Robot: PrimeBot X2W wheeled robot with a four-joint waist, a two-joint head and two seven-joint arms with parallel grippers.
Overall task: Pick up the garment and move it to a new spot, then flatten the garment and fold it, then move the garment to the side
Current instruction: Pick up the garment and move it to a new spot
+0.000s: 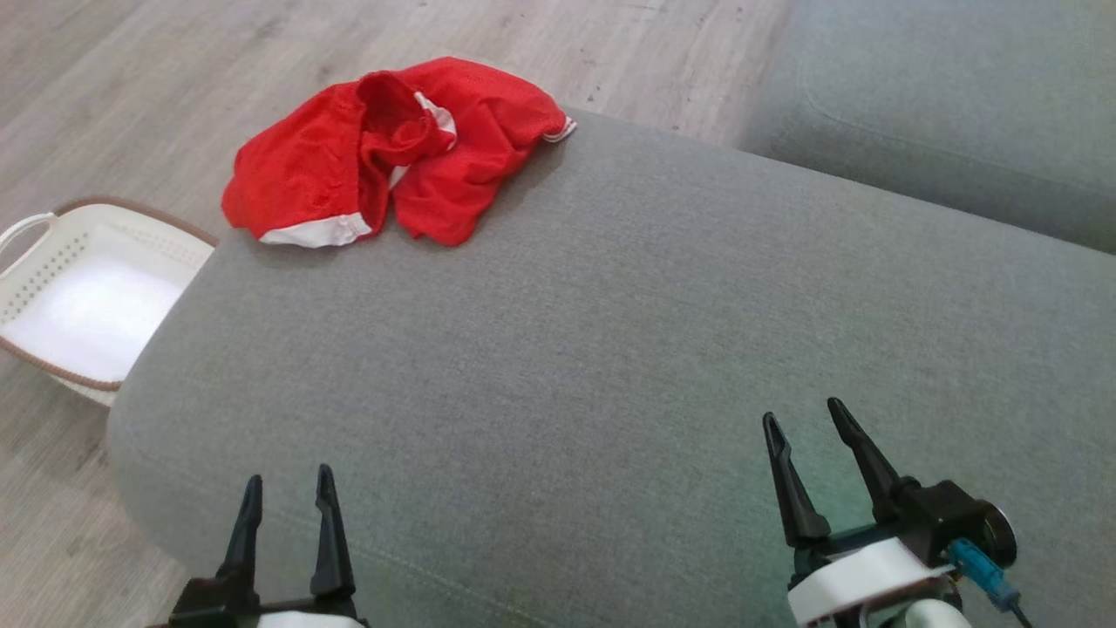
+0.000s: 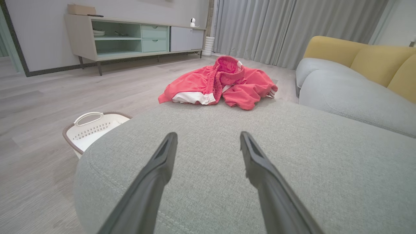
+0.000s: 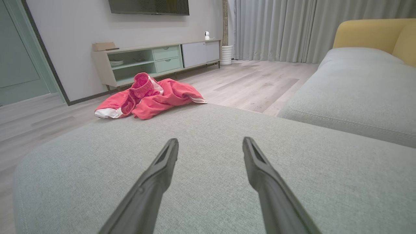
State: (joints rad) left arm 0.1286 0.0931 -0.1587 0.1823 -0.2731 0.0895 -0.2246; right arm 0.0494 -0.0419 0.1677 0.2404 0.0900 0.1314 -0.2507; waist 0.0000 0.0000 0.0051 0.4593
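The garment point(image 1: 384, 148) at eleven o'clock is red with white trim. The ottoman point(image 1: 610, 349) is plain grey. At nine o'clock, the basket point(image 1: 35, 279) is white, hole-patterned and brown-rimmed. The floor point(image 1: 131, 87) is pale wood-grain.

1. a home living room: a low cabinet point(image 2: 130, 37) with drawers stands against the wall at 11 o'clock, left wrist view.
2. a wall-mounted tv point(image 3: 149, 6) at 11 o'clock, right wrist view.
3. long grey curtains point(image 2: 286, 29) at 1 o'clock, a yellow-backed sofa point(image 2: 351, 87) at 2 o'clock.
4. a laundry basket point(image 1: 44, 270) on the wood floor point(image 1: 131, 87) at 9 o'clock, head view.
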